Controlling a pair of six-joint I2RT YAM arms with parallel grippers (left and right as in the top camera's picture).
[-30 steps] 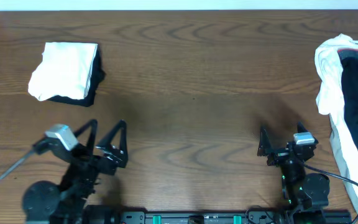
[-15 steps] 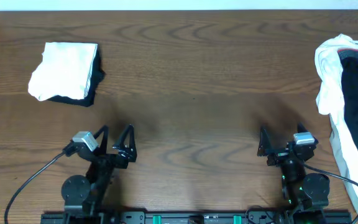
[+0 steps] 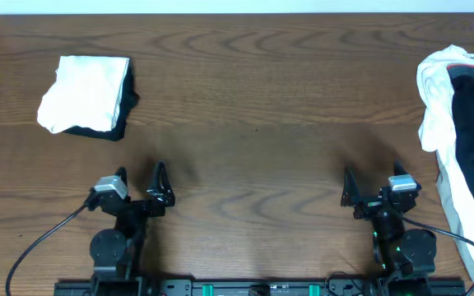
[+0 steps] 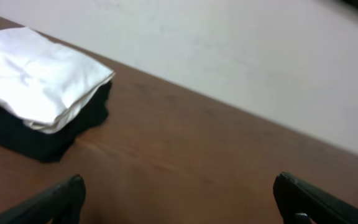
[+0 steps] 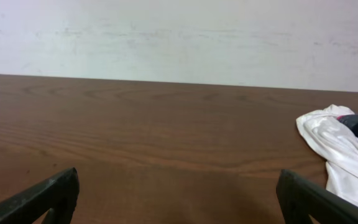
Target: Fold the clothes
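Resting wide open and empty, left gripper (image 3: 141, 171): both fingers spread with nothing between them, and its wrist view shows only bare wood in the gap.
Change noted: over the last second its arm has come down from a raised position and now sits tucked over its base at the near edge of the table (image 3: 253, 99).

Right gripper (image 3: 371, 174): jaws apart, holding nothing; parked over its own base; unmoved through the same second.

Folded stack (image 3: 89, 94): a white garment lying on a black one, edges roughly squared; far left of the table, well apart from the left gripper; position unchanged while the arm came down, so it appears released and left alone.

Loose heap (image 3: 459, 107): white and black cloth bunched together with a thin red edge showing; at the right edge of the table and partly out of the overhead view; beyond the right gripper and to its right; untouched.

Assessment: the lowering reads as the close of one fold-and-place round; two garments look done and the heap remains.
Next need, likely: draw one piece from the heap to the open middle and spread it flat; the right arm is the nearer.
Hazard: the bunched pieces may come away together.
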